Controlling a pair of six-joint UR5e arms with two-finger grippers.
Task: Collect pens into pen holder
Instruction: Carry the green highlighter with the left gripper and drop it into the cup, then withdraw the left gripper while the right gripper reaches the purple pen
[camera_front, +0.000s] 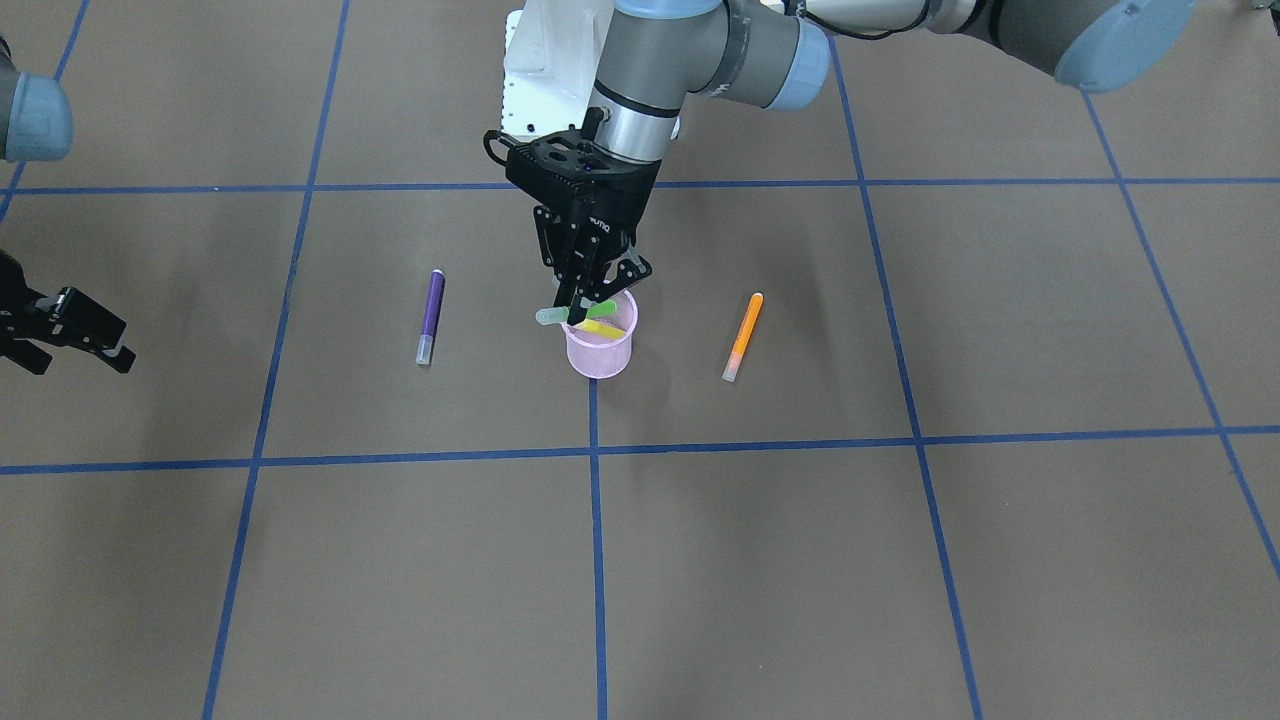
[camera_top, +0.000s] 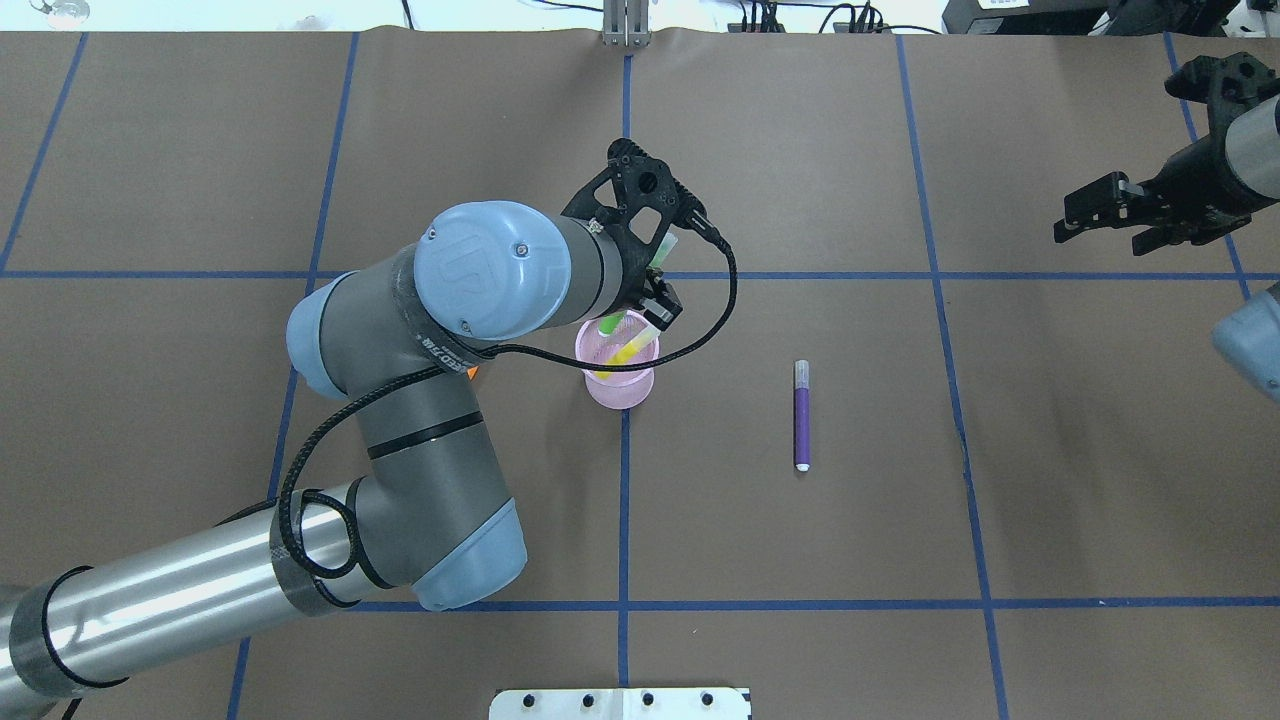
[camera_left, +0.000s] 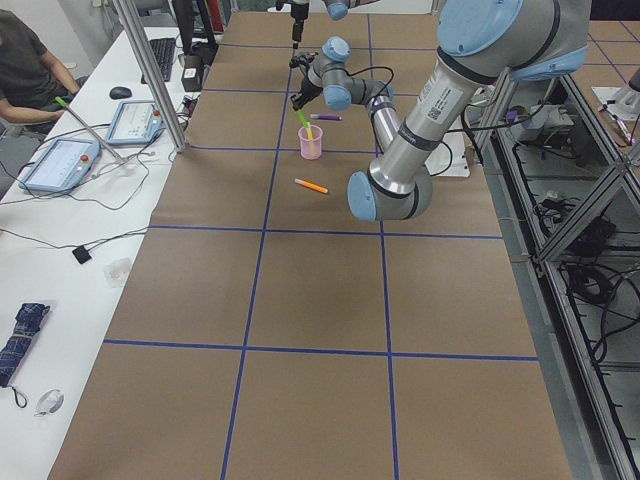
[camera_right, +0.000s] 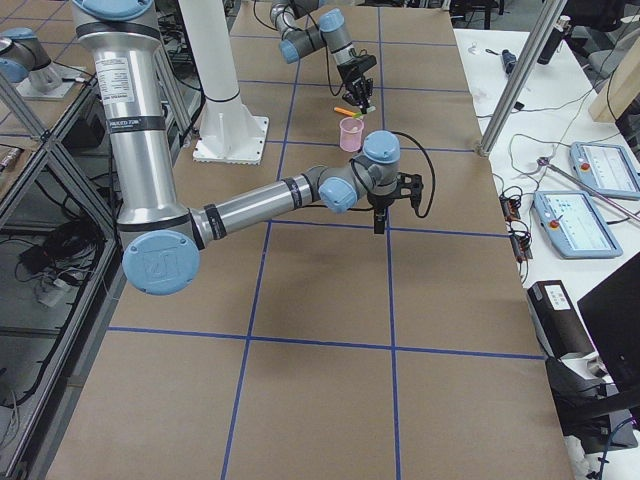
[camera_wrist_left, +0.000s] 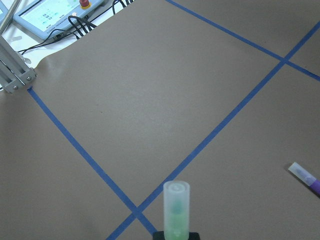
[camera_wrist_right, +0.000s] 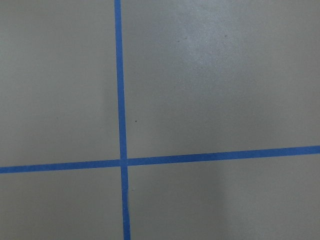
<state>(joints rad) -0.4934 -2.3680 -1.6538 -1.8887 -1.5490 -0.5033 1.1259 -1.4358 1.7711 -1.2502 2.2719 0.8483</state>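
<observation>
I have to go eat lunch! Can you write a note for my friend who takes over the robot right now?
Left gripper: shut on the green pen, which is tilted with its lower end in the pen holder.
Right gripper: open, empty, off to the side.
Done: the yellow pen is in the holder.
To do: release the green pen, then collect the purple pen and the orange pen, which lie flat on either side of the holder.

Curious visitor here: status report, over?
Left gripper shut on green pen at pen holder. Right gripper open, aside. Purple pen, orange pen lie loose. Nothing blocking.
</observation>
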